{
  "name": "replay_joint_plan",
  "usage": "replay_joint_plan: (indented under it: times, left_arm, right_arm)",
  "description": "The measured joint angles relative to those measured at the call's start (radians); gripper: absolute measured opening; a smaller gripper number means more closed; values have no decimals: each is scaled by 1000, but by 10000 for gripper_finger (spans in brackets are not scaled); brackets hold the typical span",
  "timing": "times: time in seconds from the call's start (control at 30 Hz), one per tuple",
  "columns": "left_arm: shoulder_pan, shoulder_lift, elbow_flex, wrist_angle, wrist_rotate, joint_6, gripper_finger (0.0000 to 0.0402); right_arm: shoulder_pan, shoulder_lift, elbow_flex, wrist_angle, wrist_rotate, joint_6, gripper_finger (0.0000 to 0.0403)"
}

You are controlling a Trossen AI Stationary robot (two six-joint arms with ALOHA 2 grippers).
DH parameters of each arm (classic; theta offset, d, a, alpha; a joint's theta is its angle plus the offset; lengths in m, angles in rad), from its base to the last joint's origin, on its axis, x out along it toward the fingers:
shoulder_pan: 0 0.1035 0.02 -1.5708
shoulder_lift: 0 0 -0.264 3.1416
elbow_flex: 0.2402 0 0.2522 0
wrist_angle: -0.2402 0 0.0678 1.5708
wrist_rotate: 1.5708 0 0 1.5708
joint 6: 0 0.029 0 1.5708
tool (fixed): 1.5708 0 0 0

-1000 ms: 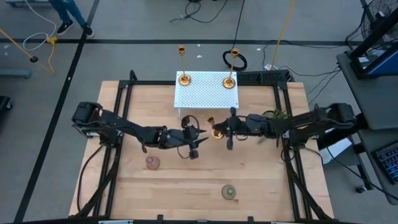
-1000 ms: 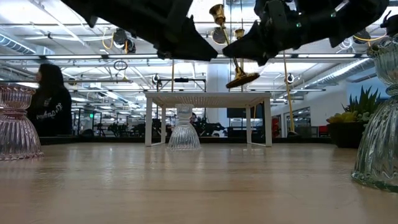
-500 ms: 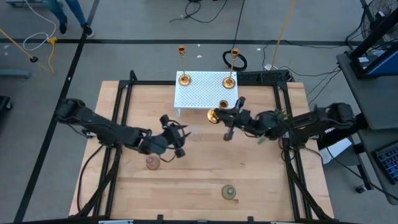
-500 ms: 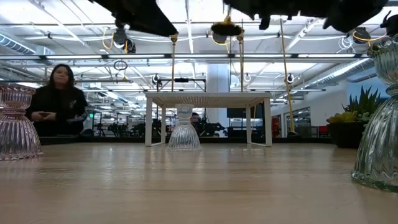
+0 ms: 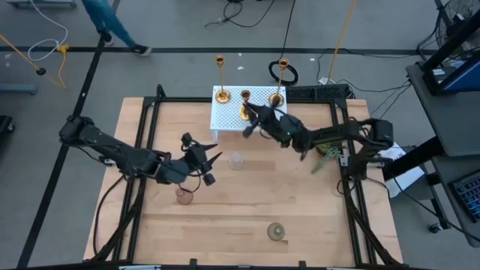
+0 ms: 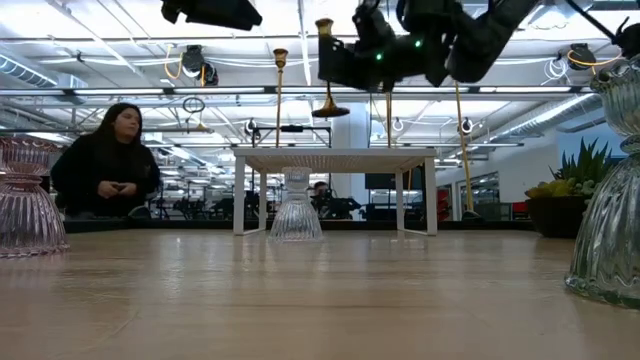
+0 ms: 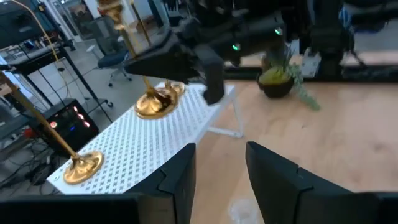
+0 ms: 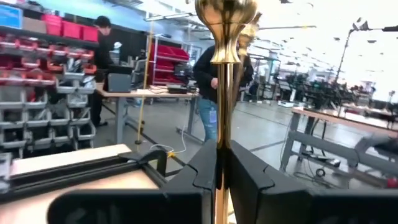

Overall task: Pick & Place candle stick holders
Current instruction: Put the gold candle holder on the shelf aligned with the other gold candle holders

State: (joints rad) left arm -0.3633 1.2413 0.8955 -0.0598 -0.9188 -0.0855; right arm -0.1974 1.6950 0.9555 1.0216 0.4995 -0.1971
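Note:
My right gripper (image 5: pixel 251 118) is shut on a gold candlestick (image 5: pixel 245 103) and holds it over the white perforated stand (image 5: pixel 262 120) at the far middle of the table. Two taller gold candlesticks (image 5: pixel 220 94) (image 5: pixel 277 97) stand on their round bases at the stand's far corners. My left gripper (image 5: pixel 213 163) hangs open left of the stand, above the wood, empty. A clear glass holder (image 5: pixel 237 160), a pink one (image 5: pixel 184 196) and a greenish one (image 5: pixel 277 232) stand on the table. My right gripper pinches the candlestick's thin stem (image 8: pixel 222 140) between its two fingers, below the candle cup (image 8: pixel 225 18). The fingers come about level from the table's right side and lie across the stem. The candlestick stands nearly upright, and its round base (image 6: pixel 330 108) hangs clear above the stand's top.
A small green potted plant (image 5: pixel 328 148) sits by the table's right edge, under my right arm. A black frame (image 5: pixel 150 112) runs around the table. In the low view a person (image 6: pixel 108 160) sits beyond the far edge. Bare wood lies in the near middle.
My right gripper has carried the candlestick toward the far edge and left, up over the white stand, and the candlestick has turned from slanting to nearly upright. My left gripper has drawn back toward the table's left and risen, staying open.

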Motion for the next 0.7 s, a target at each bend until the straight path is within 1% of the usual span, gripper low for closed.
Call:
replay_joint_plan:
  times: [0.17,0.23,0.37,0.7]
  left_arm:
    - [-5,0,0,-35,0,-5,147]
    - [-5,1,0,-49,0,-14,147]
    - [-4,1,0,-51,0,-26,147]
    - [-5,1,0,-58,1,-29,147]
  right_arm:
    - [-72,63,31,7,-11,70,15]
    - [-93,88,48,4,-29,76,15]
    - [-121,125,64,6,-30,72,15]
    - [-194,137,64,-4,-33,121,15]
